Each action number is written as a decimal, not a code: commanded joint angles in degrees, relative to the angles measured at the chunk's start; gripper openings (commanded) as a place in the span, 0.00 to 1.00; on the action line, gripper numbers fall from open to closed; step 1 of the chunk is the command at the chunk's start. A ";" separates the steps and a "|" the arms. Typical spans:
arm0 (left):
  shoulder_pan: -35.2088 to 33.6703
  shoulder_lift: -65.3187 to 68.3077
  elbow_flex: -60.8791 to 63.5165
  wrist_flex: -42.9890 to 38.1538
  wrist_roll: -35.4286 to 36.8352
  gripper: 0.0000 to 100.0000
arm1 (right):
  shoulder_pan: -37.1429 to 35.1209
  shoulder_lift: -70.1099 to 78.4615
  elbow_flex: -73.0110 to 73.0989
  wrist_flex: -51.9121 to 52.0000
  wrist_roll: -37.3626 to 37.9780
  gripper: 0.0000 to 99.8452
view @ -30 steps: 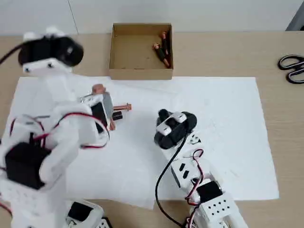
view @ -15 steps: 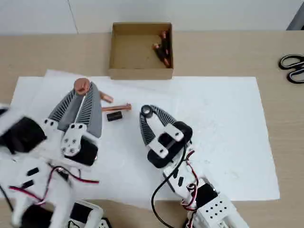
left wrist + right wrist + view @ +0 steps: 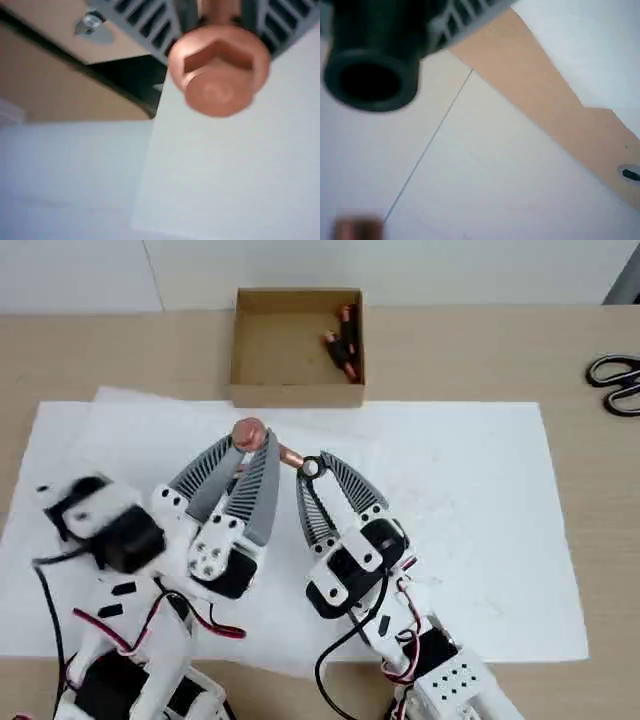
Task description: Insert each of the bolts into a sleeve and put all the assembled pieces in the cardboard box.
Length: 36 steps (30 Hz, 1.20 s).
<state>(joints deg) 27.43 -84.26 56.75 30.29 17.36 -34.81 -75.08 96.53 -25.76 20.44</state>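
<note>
My left gripper (image 3: 247, 446) is shut on a copper bolt (image 3: 251, 433) over the white paper. The bolt's shaft tip points toward a black sleeve (image 3: 310, 470), and my right gripper (image 3: 312, 470) is shut on that sleeve just beside it. In the left wrist view the bolt's hexagonal head (image 3: 218, 75) sticks out between the ribbed fingers (image 3: 145, 20). The sleeve's open end (image 3: 369, 82) faces the right wrist view's camera. The cardboard box (image 3: 262, 390) stands at the back, with several assembled pieces (image 3: 343, 342) lying in its right side.
A white paper sheet (image 3: 470, 500) covers the middle of the wooden table. Black scissors (image 3: 615, 382) lie at the far right edge. Both arms' bodies and cables crowd the near part of the paper.
My left gripper has swung right and slightly toward the front with the bolt, up next to the right gripper's sleeve. It now covers the loose bolt and sleeve seen earlier on the paper.
</note>
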 commanded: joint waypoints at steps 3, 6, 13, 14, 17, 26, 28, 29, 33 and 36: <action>2.46 -0.35 3.12 -1.58 -13.89 0.01 | 0.40 -0.48 0.26 -1.19 -3.69 0.00; 3.16 -0.35 4.62 -4.22 -14.33 0.01 | 0.40 -0.48 0.26 -0.84 -3.78 0.00; 3.34 -0.18 7.87 -9.14 -14.59 0.01 | 0.48 -0.48 0.26 5.14 -7.21 0.00; 3.34 -0.18 8.22 -9.14 -14.59 0.01 | 0.48 -0.48 0.26 5.41 -8.18 0.00; 3.34 -0.35 10.42 -9.05 -14.59 0.01 | 0.48 -0.48 0.26 5.32 -9.14 0.00; 3.34 -0.44 13.49 -9.05 -14.33 0.01 | 2.24 -3.47 0.26 5.41 -9.23 0.00; 3.08 -0.44 16.22 -9.05 -14.59 0.01 | 2.24 -3.47 0.26 5.41 -9.23 0.00; 2.99 -0.53 17.54 -9.05 -14.68 0.01 | 2.24 -3.47 0.26 5.41 -9.23 0.00; 2.99 -0.53 19.47 -8.97 -15.47 0.01 | 2.33 -3.47 0.26 5.41 -9.23 0.00; 2.99 -0.44 19.56 -8.62 -20.92 0.01 | 2.33 -3.47 0.26 5.49 -9.23 0.00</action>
<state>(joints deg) 30.77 -84.70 75.38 21.23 0.31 -33.41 -76.75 96.62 -19.87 11.65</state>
